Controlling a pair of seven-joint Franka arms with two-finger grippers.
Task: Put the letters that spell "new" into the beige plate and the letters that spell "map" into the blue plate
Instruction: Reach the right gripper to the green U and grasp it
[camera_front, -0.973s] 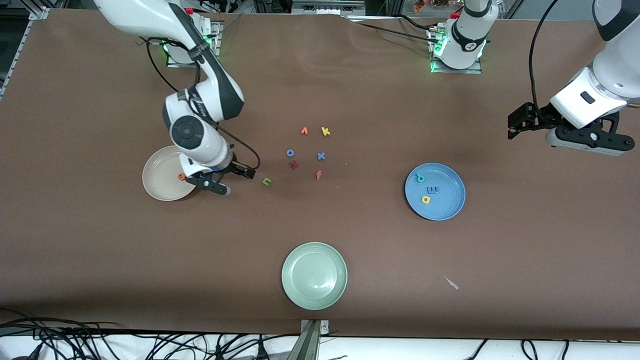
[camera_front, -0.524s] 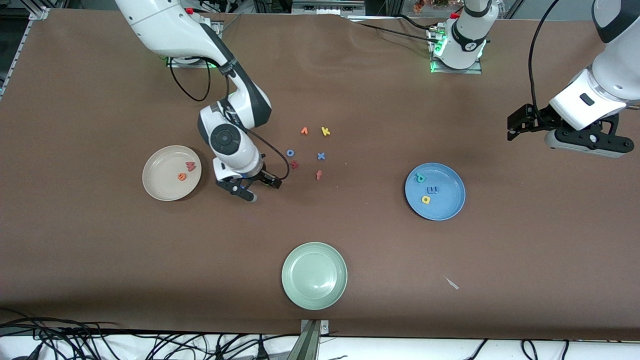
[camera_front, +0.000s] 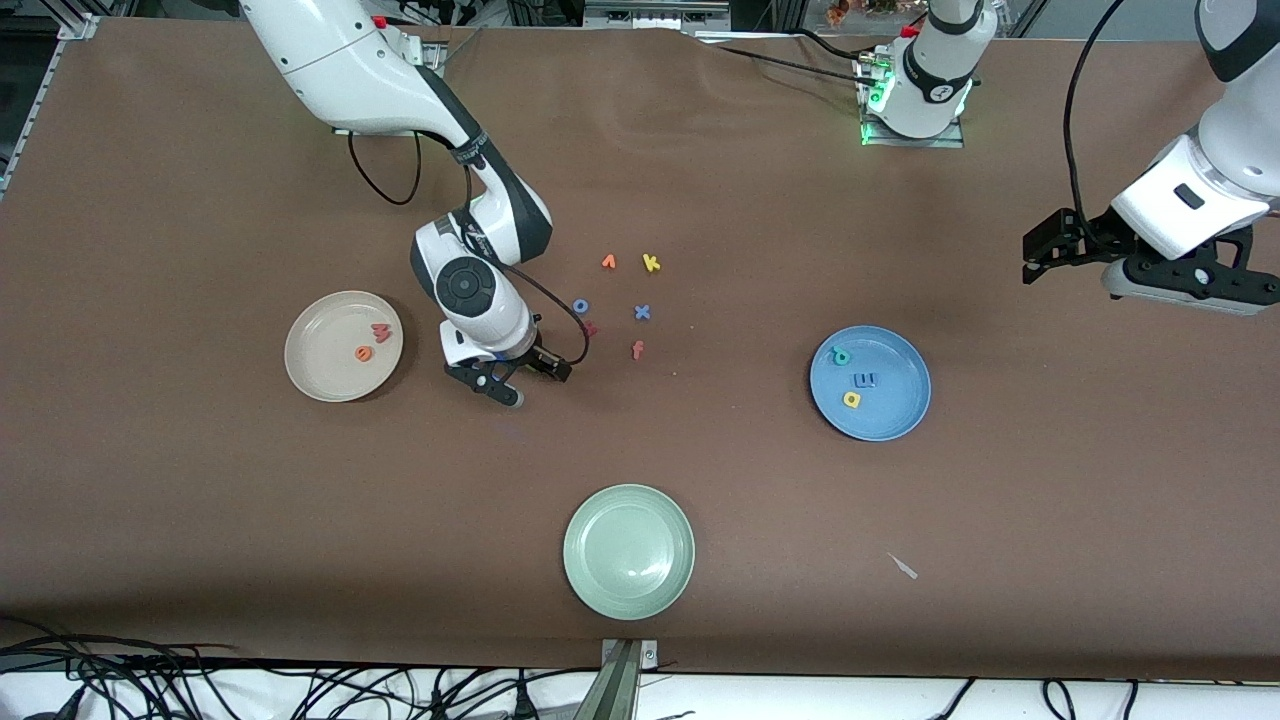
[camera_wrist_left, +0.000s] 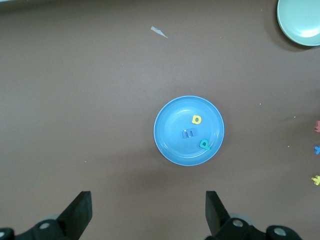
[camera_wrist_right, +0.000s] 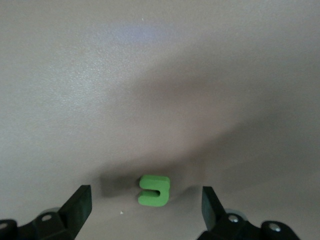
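The front camera hung high, facing the arms' bases and taking in the whole table (camera_front: 200, 480). The left wrist camera looked straight down from well above the blue plate (camera_wrist_left: 170, 145), catching the pale green plate (camera_wrist_left: 300, 25) at its frame's edge; the front view shared both. The right wrist camera sat very close over the green n (camera_wrist_right: 154, 190), probably hidden under that arm in the front view.

Green n (camera_wrist_right: 154, 190) hidden under the right gripper (camera_front: 497, 379) from the front camera, dark red letter (camera_front: 591, 327) half masked by that arm's cable, pale green plate (camera_wrist_left: 300, 20) cut off at the left wrist picture's corner, loose letters clipped at its edge.
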